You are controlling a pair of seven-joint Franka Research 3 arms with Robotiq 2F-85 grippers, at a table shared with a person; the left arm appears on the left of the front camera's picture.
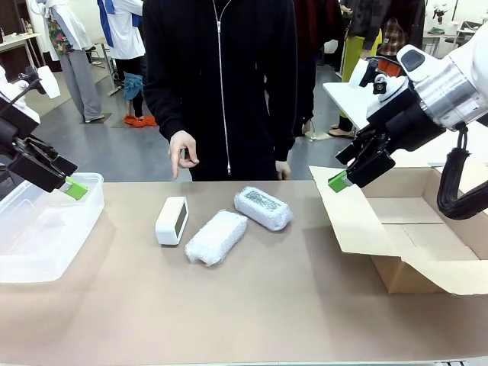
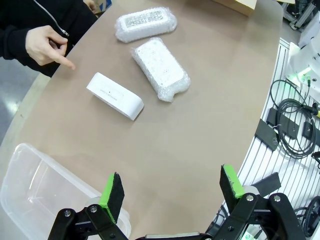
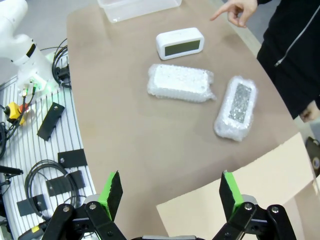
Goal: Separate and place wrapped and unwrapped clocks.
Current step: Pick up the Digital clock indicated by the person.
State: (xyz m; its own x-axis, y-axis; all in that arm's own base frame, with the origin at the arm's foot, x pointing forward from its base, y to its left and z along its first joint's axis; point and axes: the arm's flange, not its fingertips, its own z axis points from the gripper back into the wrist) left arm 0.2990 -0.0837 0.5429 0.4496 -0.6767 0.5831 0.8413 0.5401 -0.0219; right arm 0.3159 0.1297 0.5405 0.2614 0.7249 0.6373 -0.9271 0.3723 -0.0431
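Observation:
A bare white clock (image 1: 172, 220) (image 2: 114, 95) (image 3: 180, 43) with a grey display stands on the brown table, left of centre. Two bubble-wrapped clocks lie beside it: one (image 1: 216, 237) (image 2: 160, 68) (image 3: 180, 83) just to its right, the other (image 1: 263, 208) (image 2: 145, 22) (image 3: 236, 107) farther right and nearer the person. My left gripper (image 1: 73, 187) (image 2: 172, 192) hangs open above a clear plastic bin (image 1: 46, 229) (image 2: 35, 185) at the left. My right gripper (image 1: 341, 180) (image 3: 171, 192) hangs open above a cardboard box (image 1: 415, 236) (image 3: 240, 200) at the right. Nothing sits between either pair of fingers.
A person in a black jacket stands at the far side; one hand (image 1: 183, 152) (image 2: 47, 46) (image 3: 235, 11) points a finger down toward the table near the bare clock. The box's flaps (image 1: 343, 213) stand open. Cables and black plates (image 3: 55, 175) lie on the rail beside the table.

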